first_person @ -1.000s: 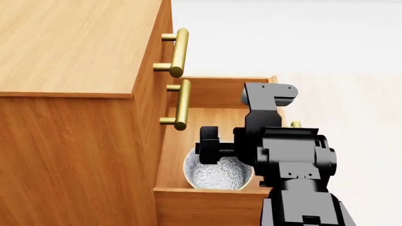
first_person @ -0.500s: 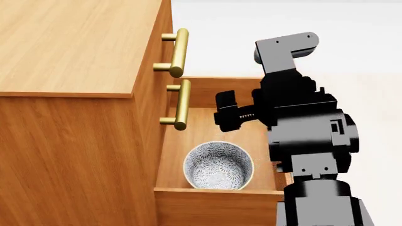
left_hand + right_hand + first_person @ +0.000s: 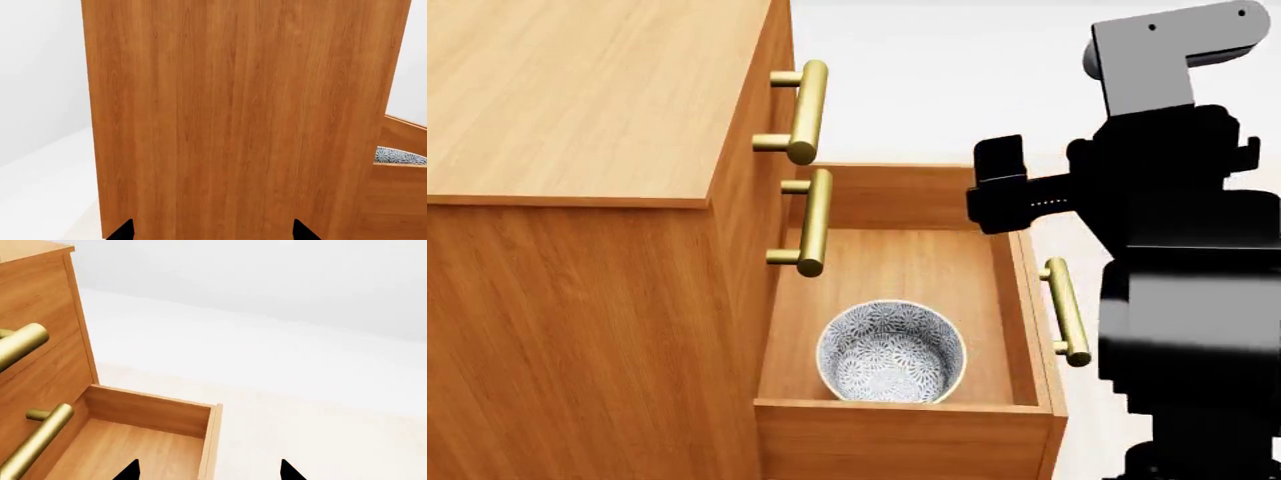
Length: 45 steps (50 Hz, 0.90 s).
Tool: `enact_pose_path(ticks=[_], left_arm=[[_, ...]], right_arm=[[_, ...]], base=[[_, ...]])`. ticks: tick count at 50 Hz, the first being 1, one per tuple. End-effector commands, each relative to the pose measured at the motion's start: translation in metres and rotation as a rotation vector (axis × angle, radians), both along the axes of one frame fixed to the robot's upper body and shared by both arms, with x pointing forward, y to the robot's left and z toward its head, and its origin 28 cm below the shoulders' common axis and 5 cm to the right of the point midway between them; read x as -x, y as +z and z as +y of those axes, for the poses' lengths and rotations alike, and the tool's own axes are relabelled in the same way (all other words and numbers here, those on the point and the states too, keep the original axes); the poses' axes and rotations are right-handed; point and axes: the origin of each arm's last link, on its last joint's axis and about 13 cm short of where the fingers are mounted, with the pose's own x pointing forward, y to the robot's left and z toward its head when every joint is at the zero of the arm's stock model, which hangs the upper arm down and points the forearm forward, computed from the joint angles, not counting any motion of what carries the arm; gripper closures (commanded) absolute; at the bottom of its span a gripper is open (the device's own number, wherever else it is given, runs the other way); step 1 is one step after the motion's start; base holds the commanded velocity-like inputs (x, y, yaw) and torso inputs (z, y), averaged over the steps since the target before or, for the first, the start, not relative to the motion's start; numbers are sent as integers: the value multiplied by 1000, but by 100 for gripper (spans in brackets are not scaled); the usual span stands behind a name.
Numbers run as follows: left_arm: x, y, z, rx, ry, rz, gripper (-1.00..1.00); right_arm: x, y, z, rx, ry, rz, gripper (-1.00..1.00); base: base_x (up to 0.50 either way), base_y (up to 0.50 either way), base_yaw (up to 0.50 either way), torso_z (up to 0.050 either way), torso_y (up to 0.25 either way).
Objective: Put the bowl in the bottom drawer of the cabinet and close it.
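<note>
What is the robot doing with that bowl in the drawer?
The bowl sits in the open bottom drawer of the wooden cabinet. Nothing is holding it. The robot's right gripper is up above the drawer's far corner, open and empty. The left gripper is by the cabinet's side, open too. The drawer has not been pushed shut yet, so its brass handle sticks out, ready for a push.

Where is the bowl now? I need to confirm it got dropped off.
In the head view, the bowl sits upright inside the open bottom drawer, near the middle of the side closest to the camera, untouched by either claw.
</note>
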Motion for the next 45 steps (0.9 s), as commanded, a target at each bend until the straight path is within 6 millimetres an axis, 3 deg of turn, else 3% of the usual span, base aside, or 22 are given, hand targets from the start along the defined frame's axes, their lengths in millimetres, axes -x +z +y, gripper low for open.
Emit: enact_pose_path(ticks=[1, 19, 45], left_arm=[[-1, -2, 1, -11, 8, -4, -100], [1, 0, 0, -16, 8, -5, -100], [2, 0, -1, -23, 9, -7, -100]], right_arm=[[26, 5, -21, -11, -115, -84, -100], [51, -10, -45, -18, -207, -133, -100], [73, -59, -68, -17, -320, -83, -100]], base=[[0, 0, 0, 0, 0], [0, 0, 0, 0, 0], [0, 0, 0, 0, 0]])
